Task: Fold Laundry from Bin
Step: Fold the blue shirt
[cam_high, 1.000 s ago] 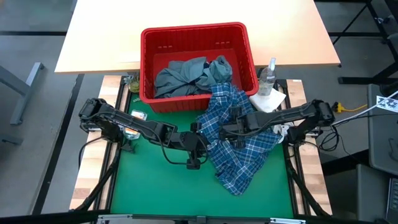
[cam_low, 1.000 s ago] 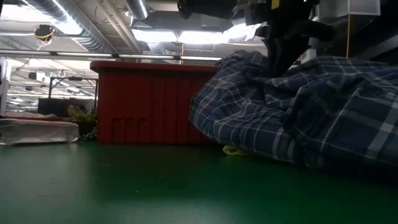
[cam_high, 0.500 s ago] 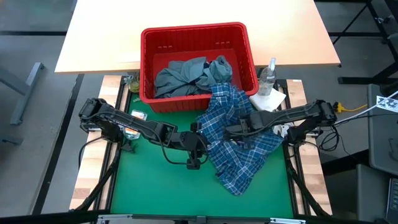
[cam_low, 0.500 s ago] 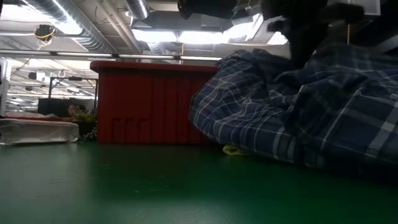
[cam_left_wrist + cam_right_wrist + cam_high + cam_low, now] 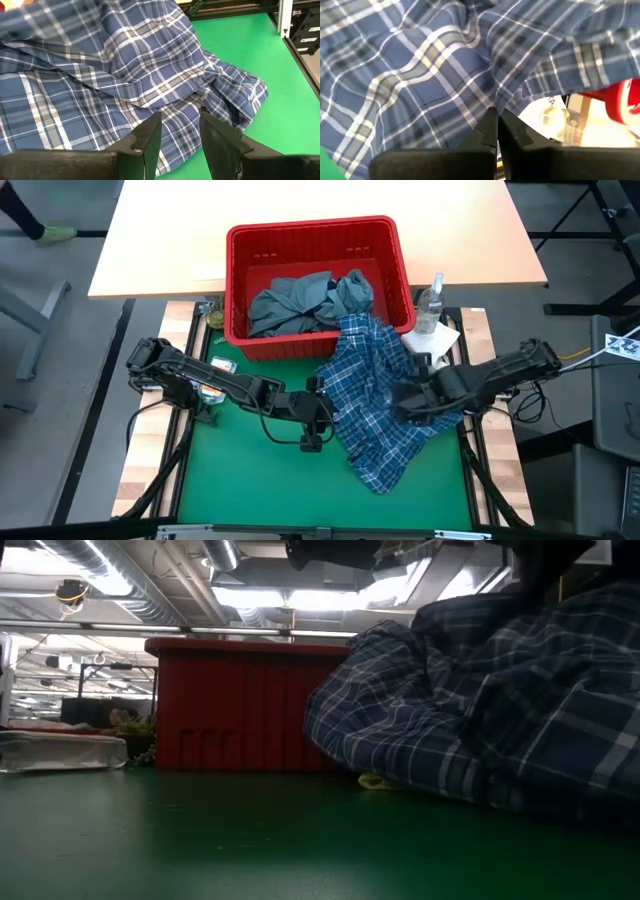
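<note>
the red bin (image 5: 315,240) stands at the far middle of the counter (image 5: 250,470), and in it lie a crumpled grey-blue garment (image 5: 290,305) and, towards its right, a darker blue one (image 5: 353,290). the blue-white plaid shirt (image 5: 385,400) hangs over the bin's near right corner and spreads down onto the green counter. the right gripper (image 5: 400,402) sits on the shirt's right part, its fingers (image 5: 487,132) pressed together and pinching a fold of the plaid cloth. the left gripper (image 5: 318,420) rests at the shirt's left edge, its fingers (image 5: 147,142) spread a little above the cloth. a clear bottle (image 5: 431,302) and white paper (image 5: 432,340) lie right of the bin.
</note>
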Controlling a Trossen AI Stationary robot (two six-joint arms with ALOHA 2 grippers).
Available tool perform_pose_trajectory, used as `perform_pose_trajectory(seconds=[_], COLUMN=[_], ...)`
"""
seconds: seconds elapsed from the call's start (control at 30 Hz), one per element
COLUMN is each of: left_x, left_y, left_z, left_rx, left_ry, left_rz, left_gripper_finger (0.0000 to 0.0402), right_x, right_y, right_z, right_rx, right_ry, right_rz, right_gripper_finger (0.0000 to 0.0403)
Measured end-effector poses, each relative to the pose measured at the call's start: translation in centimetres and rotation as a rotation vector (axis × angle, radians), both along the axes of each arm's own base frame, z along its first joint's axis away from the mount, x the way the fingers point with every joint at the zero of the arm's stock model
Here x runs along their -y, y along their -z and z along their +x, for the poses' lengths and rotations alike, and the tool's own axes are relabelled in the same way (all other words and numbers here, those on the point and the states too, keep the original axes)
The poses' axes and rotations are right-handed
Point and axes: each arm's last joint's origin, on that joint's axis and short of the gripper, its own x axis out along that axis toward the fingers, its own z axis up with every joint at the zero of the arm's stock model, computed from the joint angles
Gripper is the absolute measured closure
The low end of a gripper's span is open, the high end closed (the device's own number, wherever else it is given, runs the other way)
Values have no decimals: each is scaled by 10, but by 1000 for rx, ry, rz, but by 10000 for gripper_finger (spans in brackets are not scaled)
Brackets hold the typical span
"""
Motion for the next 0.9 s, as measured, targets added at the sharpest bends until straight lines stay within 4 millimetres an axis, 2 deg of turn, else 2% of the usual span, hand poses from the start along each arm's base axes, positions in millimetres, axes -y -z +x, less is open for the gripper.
perform_pose_trajectory(seconds=[0.2,0.5,0.7,0.9], left_x=[0,0,0,0], left_y=[0,0,0,0], left_z=[0,0,0,0], left_rx=[-2,-2,-2,-2], left_ry=[0,0,0,0], left_rz=[0,1,1,1], left_gripper_finger=[273,273,273,273], right_x=[2,4,-4,-15], right_y=[12,28,45,60], right_z=[-34,-87,-107,-121], right_rx=[11,-6,-176,-431], right_ry=[53,133,194,364], right_rz=[32,229,415,587], right_gripper_finger=[402,402,402,402])
